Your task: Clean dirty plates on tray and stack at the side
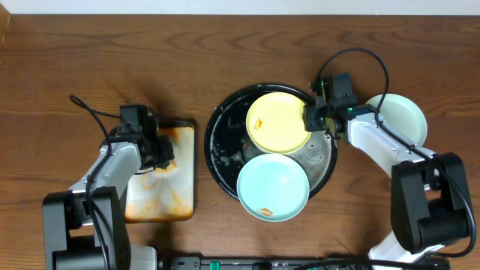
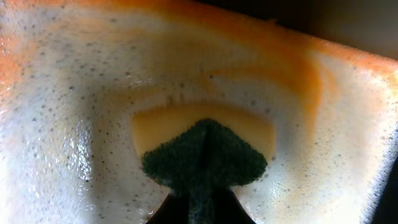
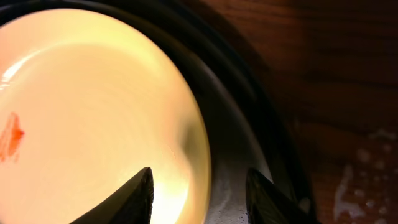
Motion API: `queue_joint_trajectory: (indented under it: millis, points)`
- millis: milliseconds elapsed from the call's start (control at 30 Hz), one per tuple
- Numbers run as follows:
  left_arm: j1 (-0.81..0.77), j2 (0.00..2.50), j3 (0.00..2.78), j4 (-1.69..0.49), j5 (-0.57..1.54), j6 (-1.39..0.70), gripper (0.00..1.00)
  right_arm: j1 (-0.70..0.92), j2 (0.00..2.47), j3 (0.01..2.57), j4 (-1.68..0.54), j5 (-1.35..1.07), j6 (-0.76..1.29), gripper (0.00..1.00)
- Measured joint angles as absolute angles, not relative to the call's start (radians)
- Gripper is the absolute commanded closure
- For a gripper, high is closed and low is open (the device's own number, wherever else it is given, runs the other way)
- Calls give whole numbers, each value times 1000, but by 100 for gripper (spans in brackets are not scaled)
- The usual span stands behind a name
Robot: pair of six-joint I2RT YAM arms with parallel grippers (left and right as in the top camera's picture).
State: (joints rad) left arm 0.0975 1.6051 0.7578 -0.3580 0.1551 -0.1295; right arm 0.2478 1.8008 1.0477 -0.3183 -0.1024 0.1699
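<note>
Yellow plate point(image 1: 277, 122) smeared orange, blue plate point(image 1: 273, 187) likewise, foamy tray point(image 1: 222, 131)

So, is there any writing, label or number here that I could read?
None readable.
The yellow plate, blue plate, mint plate, black tray and orange-stained tray show no writing.
Green specks on the bar at the bottom edge are too small to tell.

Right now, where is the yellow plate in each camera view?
Overhead: yellow plate upper middle, in the black tray.
Left wrist: not in it; only the sponge on foam.
Right wrist: fills the left half, edge between fingers of the right gripper.
Shared landmark: the black tray's rim, right of the plate.
</note>
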Motion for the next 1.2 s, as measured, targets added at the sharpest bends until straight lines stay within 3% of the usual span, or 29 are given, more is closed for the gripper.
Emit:
queue_joint_trajectory:
  millis: [100,333,533,967,1200]
  points:
    - [97,1608,768,-382,156,-130,92,242,1797,1048,-328,-131,167,56]
    - [97,1634,889,-703,152,-129,92,241,1797,1048,-339,-148,152,56]
    - [97,1636,1069,-835,152,-130,92,241,1797,1048,-340,-150,148,57]
    - [97,1635,1145,-974,212,-130,92,241,1797,1048,-340,-150,148,57]
    - [97,1635,975,-779,211,-129,92,239,1797,1048,-340,-150,148,57]
